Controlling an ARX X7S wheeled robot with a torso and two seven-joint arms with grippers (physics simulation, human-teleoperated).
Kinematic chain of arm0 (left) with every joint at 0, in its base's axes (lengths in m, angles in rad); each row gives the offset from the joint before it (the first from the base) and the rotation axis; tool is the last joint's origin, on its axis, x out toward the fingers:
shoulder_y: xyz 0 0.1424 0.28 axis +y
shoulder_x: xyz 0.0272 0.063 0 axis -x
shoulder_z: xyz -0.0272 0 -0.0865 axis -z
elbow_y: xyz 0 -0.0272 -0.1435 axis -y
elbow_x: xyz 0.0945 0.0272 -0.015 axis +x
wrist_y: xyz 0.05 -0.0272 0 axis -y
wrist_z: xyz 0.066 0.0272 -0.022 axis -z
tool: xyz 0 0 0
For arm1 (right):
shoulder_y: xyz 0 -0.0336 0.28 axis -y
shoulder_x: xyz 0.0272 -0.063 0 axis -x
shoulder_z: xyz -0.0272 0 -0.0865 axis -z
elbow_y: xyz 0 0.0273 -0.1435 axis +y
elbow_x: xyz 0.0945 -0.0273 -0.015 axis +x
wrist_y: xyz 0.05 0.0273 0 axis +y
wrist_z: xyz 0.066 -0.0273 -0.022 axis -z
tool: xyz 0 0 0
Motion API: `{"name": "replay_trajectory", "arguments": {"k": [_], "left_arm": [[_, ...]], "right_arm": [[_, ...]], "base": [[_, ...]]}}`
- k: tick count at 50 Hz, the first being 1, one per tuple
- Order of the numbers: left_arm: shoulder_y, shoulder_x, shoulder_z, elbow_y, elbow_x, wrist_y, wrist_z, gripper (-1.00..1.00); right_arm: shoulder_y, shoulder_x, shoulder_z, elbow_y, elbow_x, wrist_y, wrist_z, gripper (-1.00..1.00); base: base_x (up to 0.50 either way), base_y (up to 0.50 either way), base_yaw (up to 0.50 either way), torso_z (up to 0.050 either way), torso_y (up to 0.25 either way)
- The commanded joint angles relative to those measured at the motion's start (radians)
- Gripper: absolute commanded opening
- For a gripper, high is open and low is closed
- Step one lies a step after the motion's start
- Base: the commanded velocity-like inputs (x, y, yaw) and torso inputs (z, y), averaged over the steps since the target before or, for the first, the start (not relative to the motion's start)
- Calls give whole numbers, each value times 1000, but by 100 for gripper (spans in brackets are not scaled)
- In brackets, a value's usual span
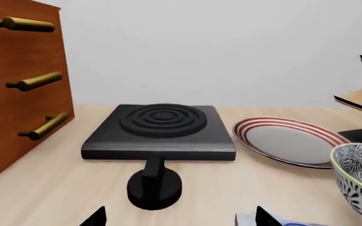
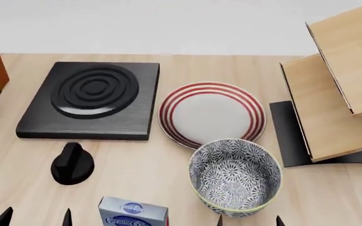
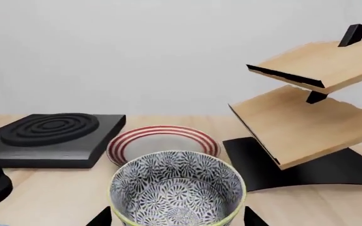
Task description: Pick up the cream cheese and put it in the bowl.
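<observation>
Head view: cream cheese (image 2: 132,213) label reads "Cream…" beside the bowl (image 2: 234,176); both hands' fingertips spread, empty.

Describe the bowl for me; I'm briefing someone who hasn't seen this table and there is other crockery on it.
Start at the black square burner at the table's back left; just right of it lies a flat white plate with red rings. The bowl stands directly in front of that plate, toward the robot. Unlike the plate, it is deep, covered in dense dark pattern, and has a yellowish rim.
</observation>
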Motion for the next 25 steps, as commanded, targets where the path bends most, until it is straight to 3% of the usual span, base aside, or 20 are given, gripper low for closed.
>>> {"name": "replay_trajectory", "arguments": {"k": [1, 9, 25], "left_arm": [[1, -16, -9, 20, -16, -11, -12, 100], [-6, -25, -18, 21, -30, -17, -14, 100], [-1, -38, -18, 42, -39, -19, -24, 100]], "right_arm": [[-14, 9, -16, -13, -13, -30, 8, 100], [-19, 13, -14, -31, -24, -30, 30, 100], [-49, 34, -9, -88, 0, -34, 35, 100]], "base": [[227, 137, 0, 0, 0], [102, 412, 0, 0, 2], [-1, -3, 0, 0, 0]]}}
